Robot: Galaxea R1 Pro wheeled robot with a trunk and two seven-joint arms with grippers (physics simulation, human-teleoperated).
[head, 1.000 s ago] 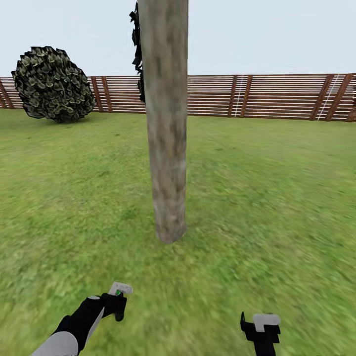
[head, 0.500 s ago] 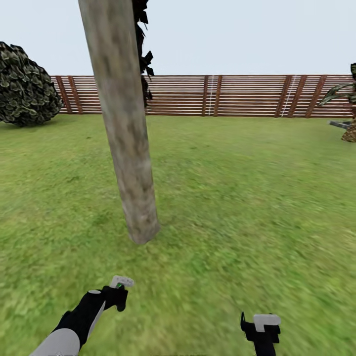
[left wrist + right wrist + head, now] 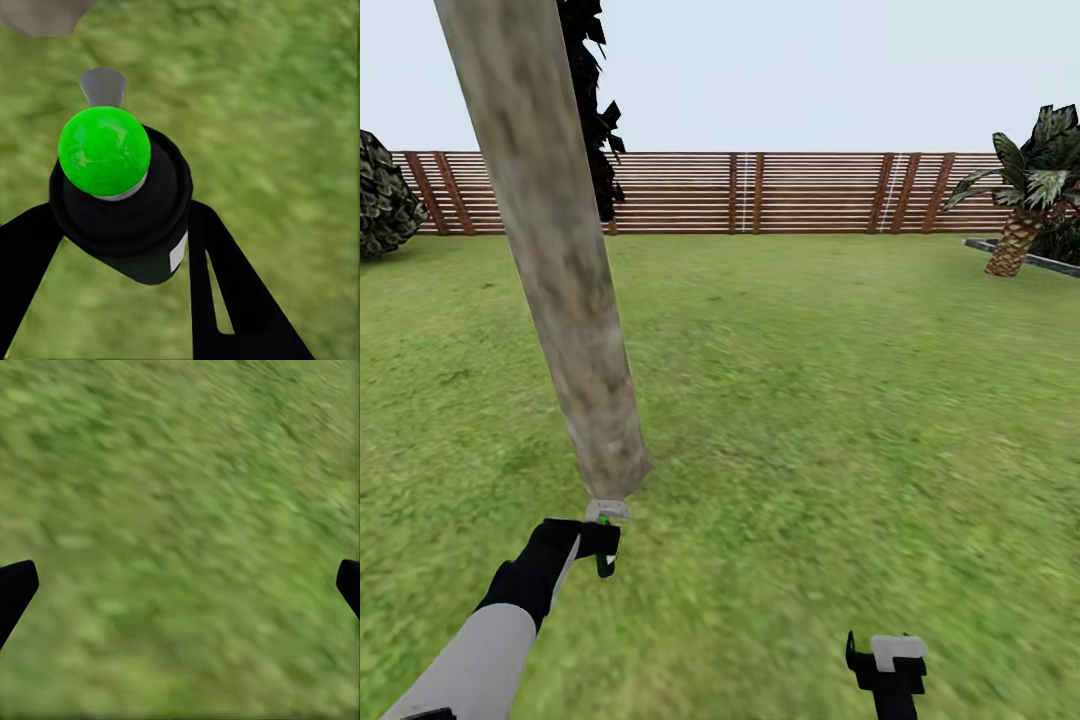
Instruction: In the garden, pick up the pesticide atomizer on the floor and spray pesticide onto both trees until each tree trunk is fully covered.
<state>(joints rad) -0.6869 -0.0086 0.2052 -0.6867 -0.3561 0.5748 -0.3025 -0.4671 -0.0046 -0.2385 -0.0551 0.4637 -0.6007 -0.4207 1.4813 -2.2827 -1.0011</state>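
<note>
A thick, mottled pale grey-brown tree trunk (image 3: 560, 280) leans across the left of the head view, its foot in the grass. Just in front of that foot, my left gripper (image 3: 598, 548) is shut on the pesticide atomizer (image 3: 606, 512), whose pale nozzle almost meets the trunk's base. In the left wrist view the atomizer (image 3: 124, 210) is a dark bottle with a bright green ball and a grey nozzle, held between black fingers (image 3: 225, 285). My right gripper (image 3: 887, 655) hangs low over the lawn, open, with only grass between its fingertips (image 3: 180, 592).
Green lawn runs to a brown slatted fence (image 3: 810, 190). A round dark bush (image 3: 380, 205) sits far left, and dark foliage (image 3: 595, 100) hangs behind the trunk. A striped palm-like plant (image 3: 1025, 200) and a dark raised border (image 3: 1050, 262) stand at the far right.
The whole view has swung to the right, bringing the palm-like plant in. My left arm has reached forward, carrying the atomizer up to the trunk's foot. The right gripper has stayed put.
</note>
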